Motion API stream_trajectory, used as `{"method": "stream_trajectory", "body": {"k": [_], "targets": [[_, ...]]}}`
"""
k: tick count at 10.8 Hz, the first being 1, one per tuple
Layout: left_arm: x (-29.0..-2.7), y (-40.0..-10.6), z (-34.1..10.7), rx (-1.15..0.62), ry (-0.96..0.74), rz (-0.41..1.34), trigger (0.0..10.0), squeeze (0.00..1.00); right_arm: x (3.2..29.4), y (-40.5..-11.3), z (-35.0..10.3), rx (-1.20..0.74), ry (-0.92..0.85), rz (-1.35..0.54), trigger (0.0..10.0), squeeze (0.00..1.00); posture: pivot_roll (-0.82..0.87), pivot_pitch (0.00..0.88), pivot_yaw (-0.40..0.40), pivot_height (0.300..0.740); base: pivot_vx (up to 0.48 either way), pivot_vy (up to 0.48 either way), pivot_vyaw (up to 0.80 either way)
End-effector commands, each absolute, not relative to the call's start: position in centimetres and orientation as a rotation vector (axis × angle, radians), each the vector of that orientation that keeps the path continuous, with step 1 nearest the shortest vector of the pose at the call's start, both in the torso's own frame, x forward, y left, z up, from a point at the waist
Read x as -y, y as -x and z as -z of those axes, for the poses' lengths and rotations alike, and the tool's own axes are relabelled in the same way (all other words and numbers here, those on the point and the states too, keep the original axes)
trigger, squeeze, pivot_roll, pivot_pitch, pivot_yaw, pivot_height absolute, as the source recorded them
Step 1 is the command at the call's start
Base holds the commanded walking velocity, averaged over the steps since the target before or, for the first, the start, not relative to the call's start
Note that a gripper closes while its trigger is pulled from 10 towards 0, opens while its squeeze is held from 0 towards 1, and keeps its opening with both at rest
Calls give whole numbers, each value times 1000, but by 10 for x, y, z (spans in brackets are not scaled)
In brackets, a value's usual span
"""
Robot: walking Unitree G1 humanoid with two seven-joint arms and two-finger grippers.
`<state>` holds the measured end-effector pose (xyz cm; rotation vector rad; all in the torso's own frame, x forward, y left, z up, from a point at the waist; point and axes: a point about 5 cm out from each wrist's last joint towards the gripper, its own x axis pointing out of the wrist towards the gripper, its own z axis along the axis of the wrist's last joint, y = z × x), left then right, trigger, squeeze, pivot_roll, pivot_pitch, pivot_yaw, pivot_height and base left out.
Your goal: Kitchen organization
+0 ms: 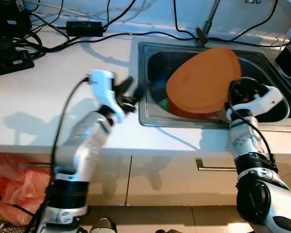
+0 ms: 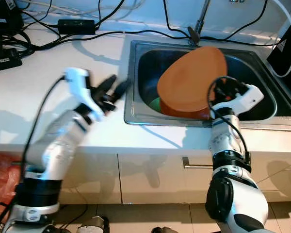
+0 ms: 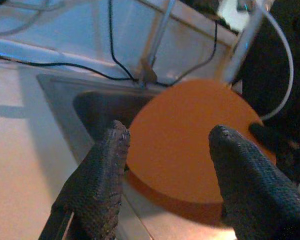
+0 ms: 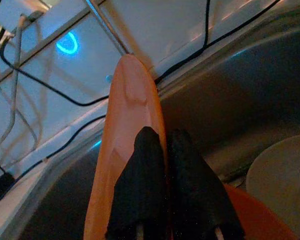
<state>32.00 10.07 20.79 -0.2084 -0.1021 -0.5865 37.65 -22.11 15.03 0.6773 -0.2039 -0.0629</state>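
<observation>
One orange plate [image 1: 203,80] is held up tilted above the one sink [image 1: 150,116], its rim clamped in the right gripper [image 4: 162,150] jaws at its 4 o'clock, a second orange dish [image 1: 191,112] and a green item [image 1: 163,103] underneath. Left gripper [image 1: 132,92], jaws apart, hovers over the white table [image 1: 48,97] at the sink's 9 o'clock edge; black cables [image 1: 111,35] and a faucet [image 1: 206,24] at 12 o'clock

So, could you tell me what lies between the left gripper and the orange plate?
In the left eye view, the sink's steel left rim and wall, then a stretch of dark basin, lie between the open left gripper and the orange plate.
</observation>
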Motion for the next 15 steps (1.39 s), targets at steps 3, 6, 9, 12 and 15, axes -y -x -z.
{"method": "stream_trajectory", "body": {"k": [3,6,9,12,15], "targets": [[-95,-321,-205,107,55,536,10000,0,214,-379,-159,228,-517,25,10000,0,106,89,-96,740,0,0,0],[-84,-322,-198,100,-11,523,10000,0,197,-378,-150,153,-287,-48,10000,0,103,89,-98,740,0,0,0],[-86,-325,-193,97,-17,482,10000,0,189,-378,-147,143,-243,-87,10000,1000,98,83,-93,740,0,0,0],[-87,-327,-189,99,-20,456,10000,0,185,-377,-146,139,-208,-100,10000,478,95,74,-88,740,0,0,0],[-105,-334,-184,111,40,303,10000,0,180,-378,-156,199,-210,-123,10000,0,91,74,-86,740,0,0,0]]}}
